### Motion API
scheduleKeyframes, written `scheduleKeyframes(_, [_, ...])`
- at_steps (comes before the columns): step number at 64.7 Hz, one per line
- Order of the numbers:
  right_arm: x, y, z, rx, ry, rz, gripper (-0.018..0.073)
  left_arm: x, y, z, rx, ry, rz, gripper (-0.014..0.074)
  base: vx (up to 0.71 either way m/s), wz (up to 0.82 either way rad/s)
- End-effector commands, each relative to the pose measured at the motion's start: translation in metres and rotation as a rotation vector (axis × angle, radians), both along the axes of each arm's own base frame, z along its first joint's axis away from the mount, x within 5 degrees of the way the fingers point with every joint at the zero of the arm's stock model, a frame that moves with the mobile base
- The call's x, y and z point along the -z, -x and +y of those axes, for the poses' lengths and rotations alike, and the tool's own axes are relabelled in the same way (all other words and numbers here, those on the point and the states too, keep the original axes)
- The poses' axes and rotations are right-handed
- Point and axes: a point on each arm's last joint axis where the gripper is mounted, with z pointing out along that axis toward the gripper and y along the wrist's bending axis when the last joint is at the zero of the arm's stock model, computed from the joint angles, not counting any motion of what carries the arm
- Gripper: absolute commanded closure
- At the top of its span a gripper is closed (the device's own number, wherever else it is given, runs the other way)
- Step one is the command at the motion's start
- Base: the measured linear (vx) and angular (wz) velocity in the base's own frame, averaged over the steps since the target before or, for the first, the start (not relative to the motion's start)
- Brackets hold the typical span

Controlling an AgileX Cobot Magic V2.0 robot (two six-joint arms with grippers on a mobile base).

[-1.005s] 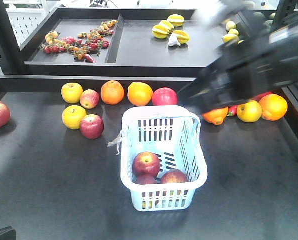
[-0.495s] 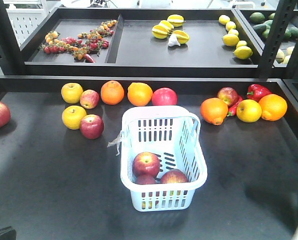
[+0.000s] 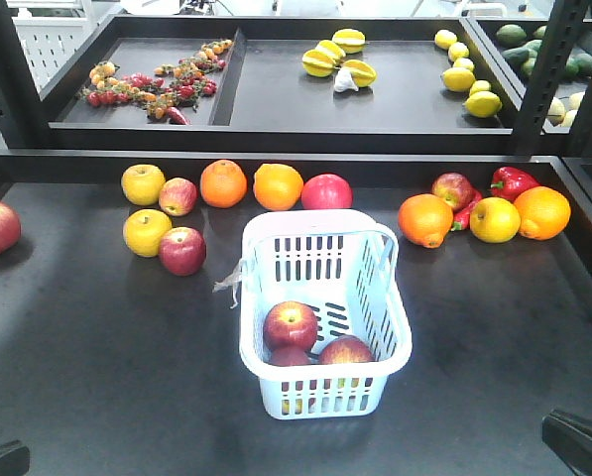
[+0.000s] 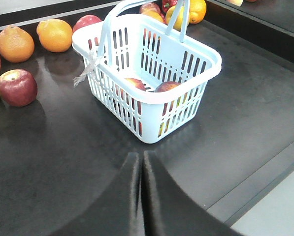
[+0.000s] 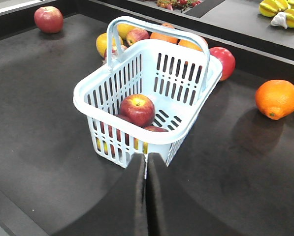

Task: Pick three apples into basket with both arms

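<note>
The basket [image 3: 324,315] stands near the middle of the table [image 3: 97,367] with three apples [image 3: 291,325] inside, one lying on top of the other two. Both grippers are pulled back to the near edge. The left gripper [image 4: 139,162] has its jaws pressed together and holds nothing; the right gripper [image 5: 146,162] is the same. The task looks finished, so the risk is small. The right gripper points at the near wall of the basket and is well away from it; a forward move could push the basket and make the top apple roll. A red apple [image 3: 182,250] and oranges [image 3: 223,183] lie loose behind.
</note>
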Motion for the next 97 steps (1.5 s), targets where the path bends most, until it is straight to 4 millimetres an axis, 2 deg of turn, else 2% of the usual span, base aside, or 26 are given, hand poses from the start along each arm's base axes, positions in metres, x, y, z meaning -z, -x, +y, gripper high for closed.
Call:
scheduleKeyframes(1, [-0.014, -0.003, -0.001, 0.027, -0.033, -0.083, 0.0564, -0.013, -0.003, 0.000, -0.023, 0.061, -0.050, 0.0603, 0.00, 0.00])
scheduleKeyframes(46, [-0.014, -0.003, -0.001, 0.027, -0.032, -0.082, 0.0564, -0.013, -0.003, 0.000, -0.026, 0.048, -0.057, 0.0603, 0.00, 0.00])
scheduleKeyframes(56, [-0.014, -0.003, -0.001, 0.027, -0.032, -0.082, 0.0564, -0.013, -0.006, 0.005, -0.107, 0.089, -0.039, 0.0603, 0.00, 0.00])
scheduleKeyframes(68, [-0.014, -0.003, -0.001, 0.027, -0.032, -0.082, 0.0564, 0.011, -0.016, 0.015, -0.302, 0.182, 0.008, 0.0603, 0.00, 0.00])
scheduleKeyframes(89, [-0.014, -0.003, -0.001, 0.027, -0.032, -0.082, 0.0564, 0.079, -0.015, 0.017, -0.316, 0.182, -0.012, 0.0603, 0.00, 0.00])
scheduleKeyframes(97, [-0.014, -0.003, -0.001, 0.025, -0.031, -0.079, 0.0564, 0.078, -0.016, 0.019, -0.311, 0.109, -0.054, 0.0603, 0.00, 0.00])
